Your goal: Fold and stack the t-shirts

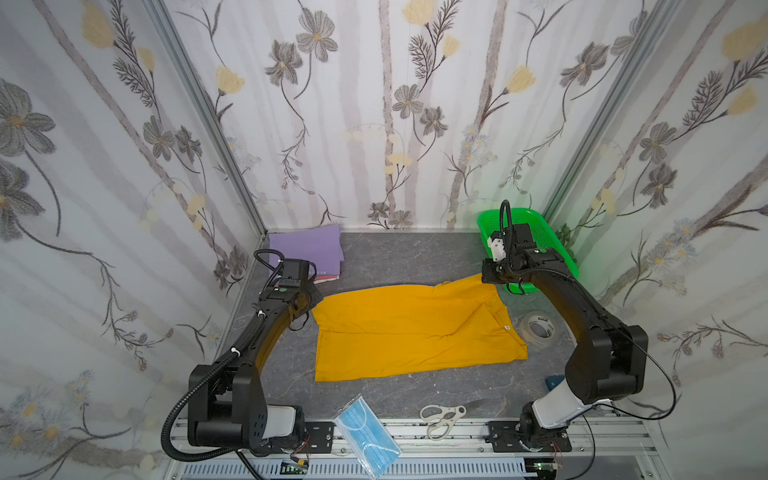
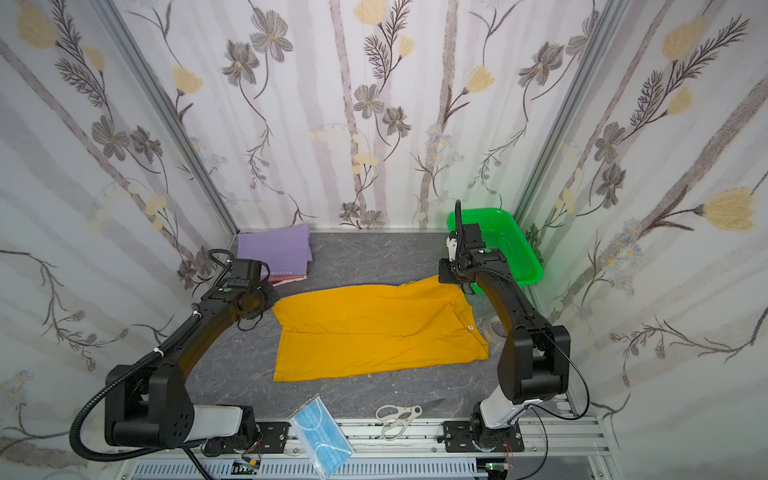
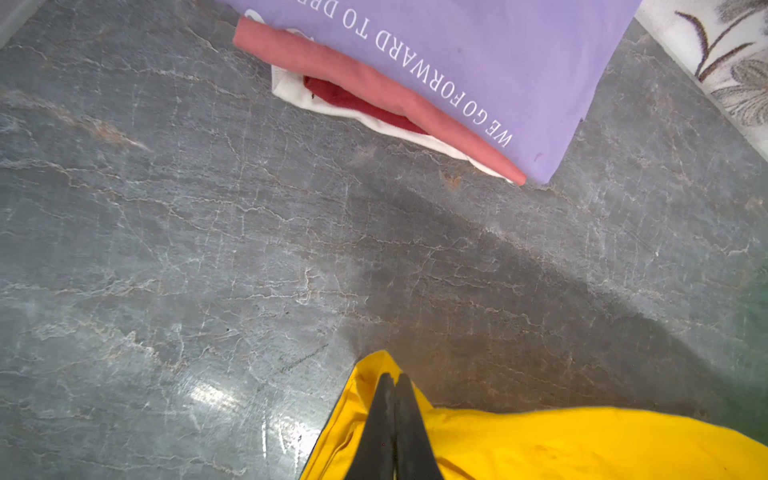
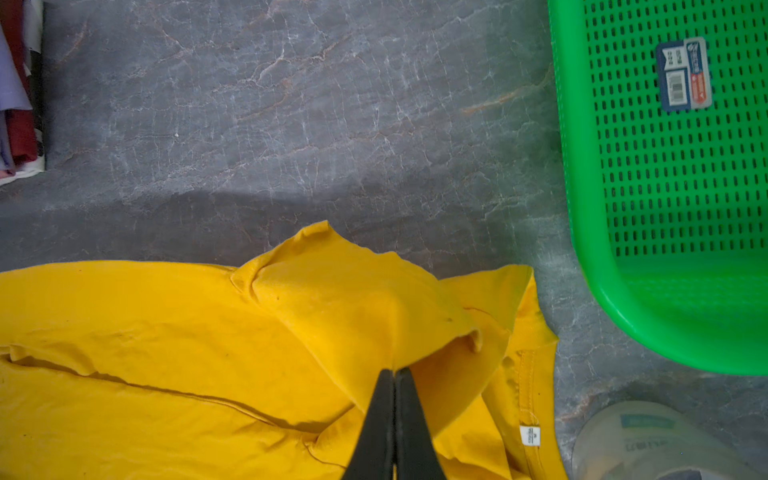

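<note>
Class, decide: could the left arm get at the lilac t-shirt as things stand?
Probably, though not freely: only bare table lies before the lilac t-shirt, but the left end effector is shut on the corner of the yellow t-shirt.

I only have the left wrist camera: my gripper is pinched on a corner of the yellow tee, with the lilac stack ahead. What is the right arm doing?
Observer: The right gripper is shut on the yellow t-shirt too. It pinches a raised fold at the far right corner, near the collar tag.
Operator: What sits close to that corner?
Observer: A green basket stands just past it on the table, apart from the cloth.
Operator: Anything along the shirt's right edge?
Observer: A tape roll lies flat right beside it.
</note>
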Controlling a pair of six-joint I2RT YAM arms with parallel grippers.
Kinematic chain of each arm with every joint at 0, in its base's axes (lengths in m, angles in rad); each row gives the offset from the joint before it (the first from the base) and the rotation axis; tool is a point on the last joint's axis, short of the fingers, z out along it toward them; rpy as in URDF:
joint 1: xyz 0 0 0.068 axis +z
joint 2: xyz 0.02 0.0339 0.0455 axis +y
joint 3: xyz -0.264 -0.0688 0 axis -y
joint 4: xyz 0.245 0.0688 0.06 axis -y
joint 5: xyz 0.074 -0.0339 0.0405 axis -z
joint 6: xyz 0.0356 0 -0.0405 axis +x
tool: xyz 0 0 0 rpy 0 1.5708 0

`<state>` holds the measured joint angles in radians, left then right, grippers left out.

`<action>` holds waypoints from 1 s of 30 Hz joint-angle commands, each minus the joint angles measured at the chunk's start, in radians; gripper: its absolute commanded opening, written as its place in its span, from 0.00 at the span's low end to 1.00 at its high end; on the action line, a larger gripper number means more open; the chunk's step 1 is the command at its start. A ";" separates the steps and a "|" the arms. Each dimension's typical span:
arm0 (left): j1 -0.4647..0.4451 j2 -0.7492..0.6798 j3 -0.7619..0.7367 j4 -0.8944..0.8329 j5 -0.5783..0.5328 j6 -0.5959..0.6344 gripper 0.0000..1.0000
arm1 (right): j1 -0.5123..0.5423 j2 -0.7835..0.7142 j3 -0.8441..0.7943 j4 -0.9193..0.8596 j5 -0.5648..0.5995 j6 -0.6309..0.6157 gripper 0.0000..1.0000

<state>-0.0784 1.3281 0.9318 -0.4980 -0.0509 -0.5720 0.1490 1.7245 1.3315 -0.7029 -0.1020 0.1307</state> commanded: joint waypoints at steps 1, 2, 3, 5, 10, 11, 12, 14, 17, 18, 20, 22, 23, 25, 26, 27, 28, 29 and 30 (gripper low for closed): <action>0.002 -0.044 -0.040 -0.019 0.001 -0.006 0.00 | -0.007 -0.054 -0.087 0.068 0.025 0.023 0.00; 0.002 -0.061 -0.059 -0.017 0.010 -0.011 0.00 | -0.009 -0.072 -0.124 0.075 0.030 0.032 0.00; 0.002 -0.064 -0.079 -0.016 0.017 -0.016 0.00 | -0.011 -0.091 -0.155 0.085 0.032 0.043 0.00; 0.002 -0.105 -0.123 -0.010 0.037 -0.027 0.00 | -0.014 -0.121 -0.220 0.097 0.055 0.072 0.00; 0.000 -0.144 -0.219 -0.001 0.051 -0.038 0.00 | -0.015 -0.229 -0.333 0.118 0.117 0.133 0.00; -0.001 -0.152 -0.231 0.000 0.052 -0.040 0.00 | -0.016 -0.240 -0.353 0.121 0.128 0.143 0.00; -0.001 -0.159 -0.241 0.000 0.055 -0.041 0.00 | -0.016 -0.247 -0.369 0.124 0.137 0.148 0.00; -0.001 -0.173 -0.258 -0.003 0.060 -0.044 0.00 | -0.017 -0.264 -0.403 0.126 0.160 0.157 0.00; -0.005 -0.188 -0.276 -0.005 0.073 -0.048 0.00 | -0.019 -0.285 -0.435 0.128 0.172 0.167 0.00; -0.007 -0.192 -0.281 -0.006 0.076 -0.051 0.00 | -0.019 -0.293 -0.438 0.127 0.177 0.168 0.00; -0.015 -0.203 -0.289 -0.013 0.083 -0.057 0.00 | -0.020 -0.317 -0.443 0.127 0.181 0.172 0.00; -0.021 -0.221 -0.301 -0.019 0.079 -0.063 0.00 | -0.020 -0.345 -0.443 0.123 0.185 0.173 0.00; -0.025 -0.230 -0.309 -0.019 0.076 -0.063 0.00 | -0.021 -0.356 -0.446 0.123 0.191 0.173 0.00; -0.027 -0.235 -0.326 -0.016 0.077 -0.066 0.00 | -0.022 -0.360 -0.451 0.125 0.188 0.176 0.00; -0.029 -0.233 -0.334 -0.016 0.079 -0.068 0.00 | -0.022 -0.352 -0.450 0.121 0.177 0.177 0.00; -0.030 -0.232 -0.341 -0.012 0.083 -0.069 0.00 | -0.022 -0.347 -0.448 0.116 0.173 0.181 0.00; -0.033 -0.233 -0.347 -0.013 0.083 -0.072 0.00 | -0.022 -0.344 -0.454 0.118 0.173 0.186 0.00; -0.035 -0.235 -0.353 -0.012 0.082 -0.075 0.00 | -0.022 -0.347 -0.461 0.124 0.171 0.189 0.00; -0.037 -0.239 -0.357 -0.011 0.081 -0.077 0.00 | -0.022 -0.351 -0.467 0.128 0.169 0.191 0.00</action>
<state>-0.1116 1.0969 0.5854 -0.5049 0.0303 -0.6289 0.1280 1.3743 0.8726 -0.6086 0.0574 0.3023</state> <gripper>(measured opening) 0.048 0.048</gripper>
